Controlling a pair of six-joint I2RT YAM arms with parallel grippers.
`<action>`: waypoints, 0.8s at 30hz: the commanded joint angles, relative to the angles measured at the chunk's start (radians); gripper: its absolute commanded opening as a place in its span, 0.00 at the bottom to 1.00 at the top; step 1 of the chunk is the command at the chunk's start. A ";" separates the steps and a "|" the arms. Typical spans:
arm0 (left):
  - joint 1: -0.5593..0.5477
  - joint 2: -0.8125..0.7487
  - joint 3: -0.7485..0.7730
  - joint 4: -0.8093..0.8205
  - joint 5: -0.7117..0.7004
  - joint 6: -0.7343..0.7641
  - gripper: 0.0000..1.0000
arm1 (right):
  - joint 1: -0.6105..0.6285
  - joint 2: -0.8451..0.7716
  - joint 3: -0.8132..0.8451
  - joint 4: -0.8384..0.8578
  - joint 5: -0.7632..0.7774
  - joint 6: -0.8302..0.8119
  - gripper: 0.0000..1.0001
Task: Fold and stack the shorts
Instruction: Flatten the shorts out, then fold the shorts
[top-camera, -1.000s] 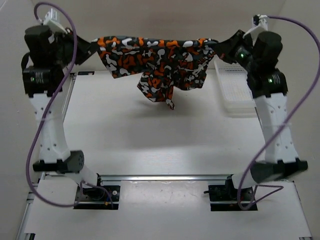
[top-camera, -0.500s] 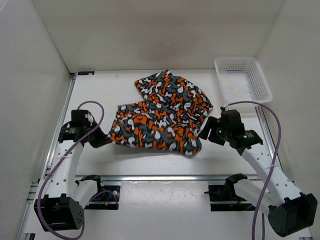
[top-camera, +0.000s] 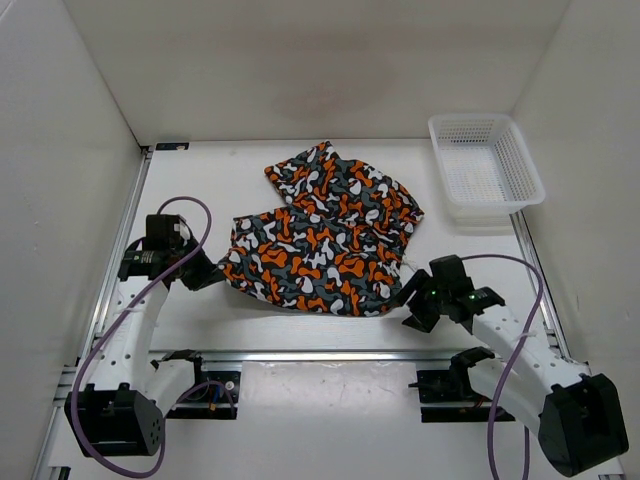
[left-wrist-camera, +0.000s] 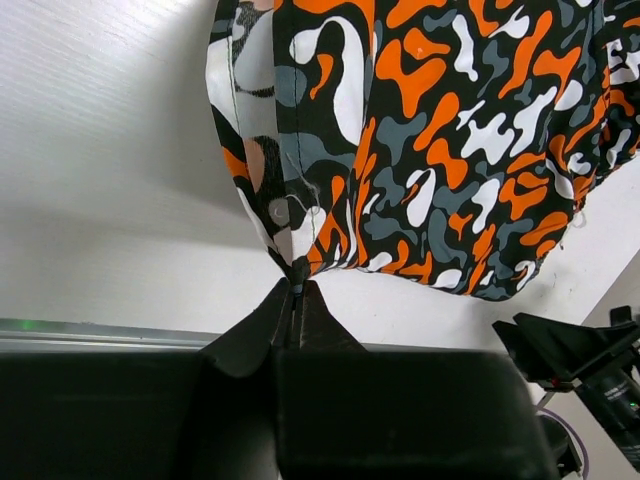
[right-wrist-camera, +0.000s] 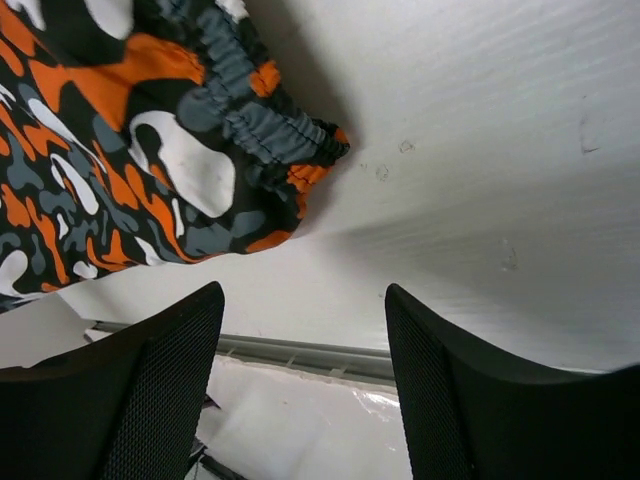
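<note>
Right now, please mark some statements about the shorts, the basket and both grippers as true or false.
1. The left gripper pinches a corner of the shorts. True.
2. The right gripper is shut on the shorts. False: its jaws stand open, the cloth free in front of them.
3. The shorts lie in the basket. False: they lie on the table, apart from it.
4. The basket stands at the table's far right. True.
</note>
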 joint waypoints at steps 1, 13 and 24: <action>-0.003 -0.008 0.032 0.008 -0.015 0.007 0.10 | 0.026 -0.031 -0.043 0.165 0.007 0.119 0.68; -0.003 0.001 0.042 -0.001 -0.043 0.007 0.10 | 0.082 0.357 0.036 0.380 0.137 0.049 0.43; -0.003 0.113 0.273 -0.035 -0.078 0.007 0.10 | 0.029 0.228 0.334 0.015 0.309 -0.114 0.00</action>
